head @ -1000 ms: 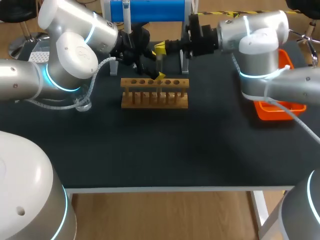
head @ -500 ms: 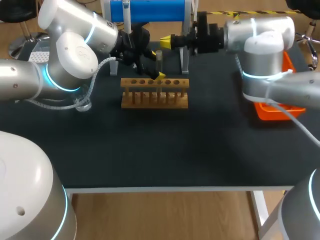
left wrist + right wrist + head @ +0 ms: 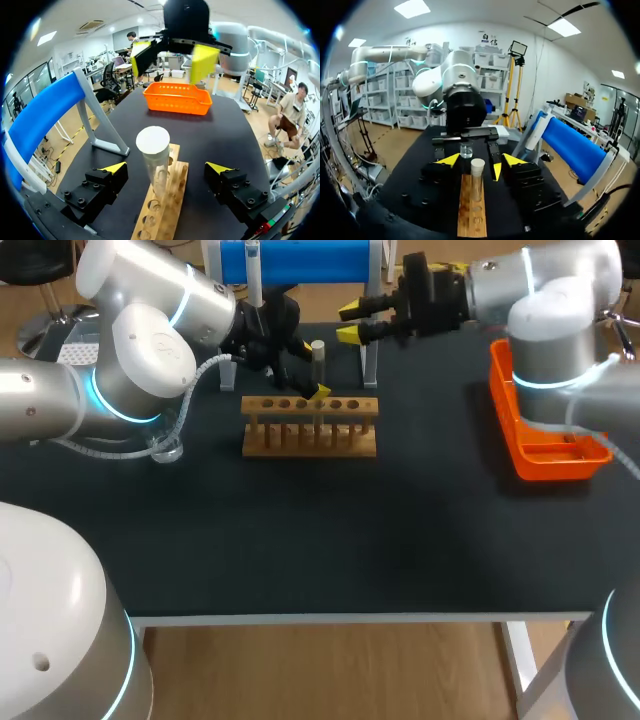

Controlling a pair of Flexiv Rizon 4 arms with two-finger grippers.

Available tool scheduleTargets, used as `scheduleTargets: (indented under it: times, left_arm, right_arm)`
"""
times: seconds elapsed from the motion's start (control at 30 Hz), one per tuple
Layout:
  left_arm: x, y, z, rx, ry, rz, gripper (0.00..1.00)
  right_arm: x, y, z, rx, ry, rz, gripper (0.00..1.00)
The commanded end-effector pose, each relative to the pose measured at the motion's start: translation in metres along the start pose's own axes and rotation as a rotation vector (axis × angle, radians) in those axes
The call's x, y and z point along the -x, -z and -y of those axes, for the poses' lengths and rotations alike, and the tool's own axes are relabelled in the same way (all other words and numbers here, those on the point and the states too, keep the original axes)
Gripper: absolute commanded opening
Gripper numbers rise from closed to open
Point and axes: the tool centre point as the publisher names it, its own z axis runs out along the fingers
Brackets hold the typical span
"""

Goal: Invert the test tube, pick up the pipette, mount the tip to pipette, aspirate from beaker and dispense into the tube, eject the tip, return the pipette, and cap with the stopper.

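Head view: the right gripper [image 3: 350,323] has pulled back from the rack [image 3: 310,428] toward its own side, fingers partly open, holding nothing. The test tube [image 3: 318,358] stands upright in that rack with the stopper on, so the capping looks finished. The left gripper [image 3: 167,168] sits wide on either side of the tube, not touching. The tube is clear glass with a flat white top, the rack is pale wood with round holes, and the surface [image 3: 350,540] is matte and dark.

Head view: left pincer [image 3: 312,390] is mostly hidden behind its own wrist, both yellow tips show. Beaker [image 3: 166,450] is half under the left arm. Tube [image 3: 318,358] foot is hidden in rack [image 3: 310,432]. Tray [image 3: 545,455] is partly behind the right arm. Left wrist view: rack's near end is cut off.
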Motion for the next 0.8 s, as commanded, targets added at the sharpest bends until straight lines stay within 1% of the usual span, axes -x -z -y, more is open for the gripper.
scheduleTargets:
  times: [0.03,0.1,0.2,0.23,0.3,0.37,0.4,0.57,0.67,0.8]
  left_arm:
    - [0.0,0.0,0.001,0.004,0.001,-0.003,1.0]
    - [0.0,0.0,0.001,0.004,0.001,-0.003,1.0]
    - [0.0,0.0,0.001,0.004,0.001,-0.003,1.0]
    - [0.0,0.0,0.001,0.004,0.001,-0.003,1.0]
    - [0.0,0.0,0.001,0.004,0.001,-0.003,1.0]
    - [0.0,0.0,0.001,0.004,0.001,-0.003,1.0]
    - [0.0,0.0,0.001,0.004,0.001,-0.003,1.0]
    - [0.0,0.0,0.001,0.004,0.001,-0.003,1.0]
    - [0.0,0.0,0.001,0.004,0.001,-0.003,1.0]
    - [0.0,0.0,0.001,0.004,0.001,-0.003,1.0]
  right_arm:
    - [0.001,0.02,-0.003,-0.099,0.019,-0.022,1.0]
    - [0.002,0.025,-0.002,-0.127,0.016,-0.031,1.0]
    - [0.004,0.028,-0.003,-0.215,0.063,-0.026,1.0]
    - [0.003,0.028,-0.001,-0.262,0.076,-0.015,1.0]
    - [0.001,0.029,0.0,-0.287,0.092,-0.021,1.0]
    - [-0.001,0.032,0.001,-0.305,0.109,0.002,1.0]
    - [-0.001,0.033,0.001,-0.304,0.102,0.012,1.0]
    - [0.0,0.046,0.001,-0.238,0.043,0.099,1.0]
    - [0.001,0.052,0.001,-0.185,0.016,0.114,1.0]
    - [0.001,0.053,0.001,-0.175,0.002,0.118,1.0]
